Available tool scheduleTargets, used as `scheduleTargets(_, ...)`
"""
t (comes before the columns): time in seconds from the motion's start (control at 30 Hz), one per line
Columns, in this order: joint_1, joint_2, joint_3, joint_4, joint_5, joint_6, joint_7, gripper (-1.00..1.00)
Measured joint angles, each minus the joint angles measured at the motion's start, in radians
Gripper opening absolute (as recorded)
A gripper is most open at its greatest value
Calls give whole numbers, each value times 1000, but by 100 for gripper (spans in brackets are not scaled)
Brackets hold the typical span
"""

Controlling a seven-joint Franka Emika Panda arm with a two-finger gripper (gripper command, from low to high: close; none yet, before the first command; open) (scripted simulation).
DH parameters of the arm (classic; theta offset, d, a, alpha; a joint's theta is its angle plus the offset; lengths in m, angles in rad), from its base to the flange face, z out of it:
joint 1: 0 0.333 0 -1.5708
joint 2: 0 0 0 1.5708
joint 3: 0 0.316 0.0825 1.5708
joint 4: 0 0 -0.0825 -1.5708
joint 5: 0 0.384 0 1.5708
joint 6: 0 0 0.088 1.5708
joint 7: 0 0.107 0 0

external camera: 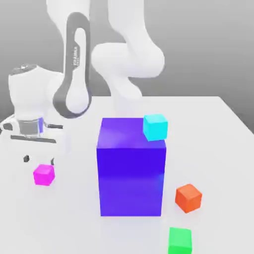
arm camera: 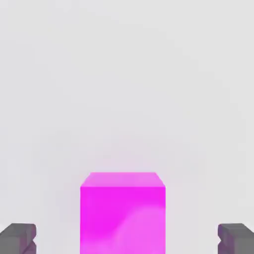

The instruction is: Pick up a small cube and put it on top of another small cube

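1. Claw [external camera: 39, 160]: at the exterior view's left, spread wide, pointing down over the pink cube [external camera: 44, 175]. The hand view shows a gap between the cube and each fingertip [arm camera: 22, 238], so it pinches nothing. The cube sits roughly midway between the two tips, touching neither.
2. Pink cube: on the white counter [external camera: 74, 223], just under the claw in the exterior view, and well apart from the block [external camera: 130, 181]. The hand view shows its flat, plain faces, squared up with the claw.
3. Arm [external camera: 74, 64]: white with dark grey trim, reaching in from the back and bending down to the claw at the exterior view's left.
4. Block: big, blue-purple, upright on the counter near the middle of the exterior view, much larger than any of the cubes.
5. Cyan cube [external camera: 155, 127]: on top of the block, close to its edge at the exterior view's right.
6. Green cube [external camera: 180, 241]: on the counter, nearest the exterior camera, partly cut off by the lower edge of the view. Its top face is bare.
7. Orange cube [external camera: 188, 198]: on the counter, turned at an angle, between the block and the exterior view's right edge, farther back than the green cube.
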Motion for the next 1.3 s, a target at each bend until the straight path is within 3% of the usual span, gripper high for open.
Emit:
scheduleTargets(0.07, -101, 69, 126, 19, 106, 51, -82, 0)
scheduleTargets(0.1, -158, 101, 189, 27, 134, 78, -104, -100)
scheduleTargets(0.3, -186, 117, 221, 30, 147, 89, -114, -100)
scheduleTargets(0.37, -146, 87, 172, 22, 113, 66, -87, -100)
scheduleTargets(0.5, -26, -42, -4, -14, -114, -25, 83, -100)
scheduleTargets(0.6, -29, -146, -44, -31, -287, -97, 214, -100)
scheduleTargets(0.73, -17, -156, 69, 65, -290, -167, 338, -100)
scheduleTargets(0.97, 337, -92, 264, 294, -275, -302, 630, -100)
scheduleTargets(1.2, 562, -16, 401, 436, -331, -410, 909, -100)
scheduleTargets(1.3, 602, 58, 406, 441, -375, -368, 964, -100)
